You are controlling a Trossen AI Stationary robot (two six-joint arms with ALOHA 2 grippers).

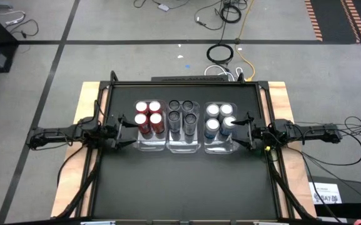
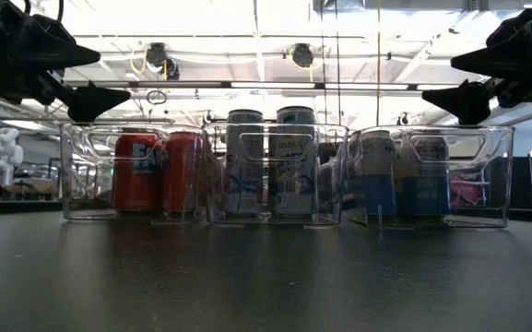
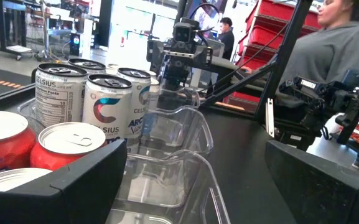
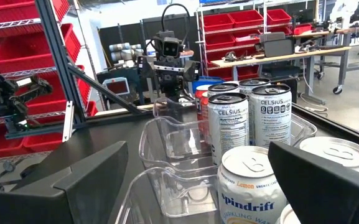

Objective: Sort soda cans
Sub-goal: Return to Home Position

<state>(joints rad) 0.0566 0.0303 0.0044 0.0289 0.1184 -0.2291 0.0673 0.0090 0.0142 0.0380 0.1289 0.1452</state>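
Note:
Three clear bins stand side by side at the table's middle. The left bin holds red cans (image 1: 149, 116) (image 2: 155, 171) (image 3: 5, 140). The middle bin holds white Celsius cans (image 1: 181, 116) (image 2: 270, 161) (image 4: 249, 118). The right bin holds silver-blue cans (image 1: 220, 119) (image 2: 395, 175) (image 4: 251, 186). All stand upright on their bases. My left gripper (image 1: 122, 132) (image 2: 72, 78) (image 3: 195, 186) hovers open above the outer end of the left bin. My right gripper (image 1: 245, 132) (image 2: 468, 78) (image 4: 198, 186) hovers open above the outer end of the right bin.
The bins' near halves (image 1: 185, 145) hold no cans. The black tabletop (image 1: 180, 187) stretches toward the near edge. A raised frame (image 1: 186, 83) runs along the far edge. Beyond the table are red shelves and a person in grey (image 3: 328, 50).

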